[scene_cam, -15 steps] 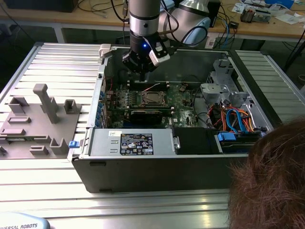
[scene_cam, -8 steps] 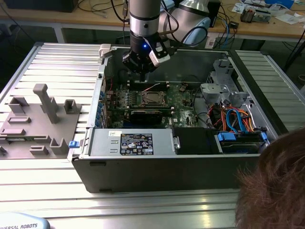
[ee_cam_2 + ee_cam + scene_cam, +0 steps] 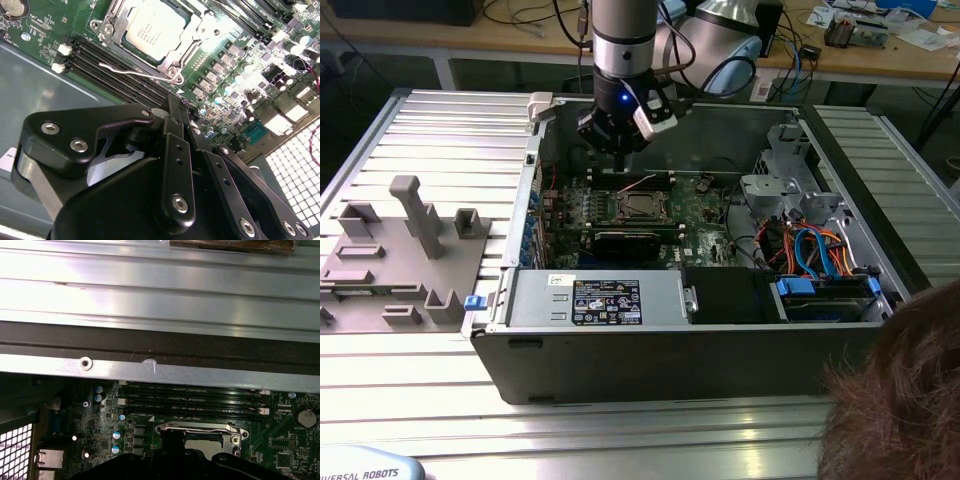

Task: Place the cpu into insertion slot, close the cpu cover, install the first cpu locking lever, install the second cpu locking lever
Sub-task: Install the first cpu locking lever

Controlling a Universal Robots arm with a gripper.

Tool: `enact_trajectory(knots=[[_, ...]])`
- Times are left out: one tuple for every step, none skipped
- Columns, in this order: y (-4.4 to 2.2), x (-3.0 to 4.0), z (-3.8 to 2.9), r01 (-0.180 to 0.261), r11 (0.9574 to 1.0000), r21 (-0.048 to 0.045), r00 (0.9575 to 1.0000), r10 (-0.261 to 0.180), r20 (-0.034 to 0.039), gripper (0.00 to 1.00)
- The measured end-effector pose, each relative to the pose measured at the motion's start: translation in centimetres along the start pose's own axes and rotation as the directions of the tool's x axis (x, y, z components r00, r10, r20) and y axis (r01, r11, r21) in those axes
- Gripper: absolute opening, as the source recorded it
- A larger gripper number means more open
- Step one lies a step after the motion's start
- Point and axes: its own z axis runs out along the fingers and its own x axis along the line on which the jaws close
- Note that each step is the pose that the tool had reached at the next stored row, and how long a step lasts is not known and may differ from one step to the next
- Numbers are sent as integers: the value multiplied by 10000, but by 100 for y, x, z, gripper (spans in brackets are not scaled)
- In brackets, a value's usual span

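Note:
The cpu lies in the insertion slot on the green motherboard; its dull silver top shows through the window of the cpu cover, which lies flat over it. A thin wire locking lever runs along the socket edge beside the memory slots; whether it is latched I cannot tell. My gripper hovers above the board a short way from the socket, shut with nothing held. In the exterior view the gripper hangs above the far side of the socket. The first wrist view shows the socket frame.
The open computer case surrounds the board with its metal wall close to the gripper. Black memory slots lie beside the socket. Drive bays and cables fill the exterior view's right. A grey fixture stands outside. A person's head shows.

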Motion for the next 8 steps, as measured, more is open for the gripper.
enact_trajectory(knots=[[0, -3, 2, 1, 10000, 0, 10000, -1, 0, 11], [-1, -7, 4, 1, 10000, -1, 10000, -1, 1, 11], [-1, -10, 5, 0, 10000, -1, 10000, 0, 1, 11], [-1, -14, 6, 0, 10000, 0, 10000, 0, 0, 11], [-2, -18, 8, 0, 10000, 0, 10000, 0, 0, 11], [-2, -22, 10, -1, 10000, -1, 10000, 1, 0, 11], [-2, -25, 11, 0, 10000, 0, 10000, 0, 0, 11], [-3, -28, 13, 0, 10000, 0, 10000, 0, 0, 11]])
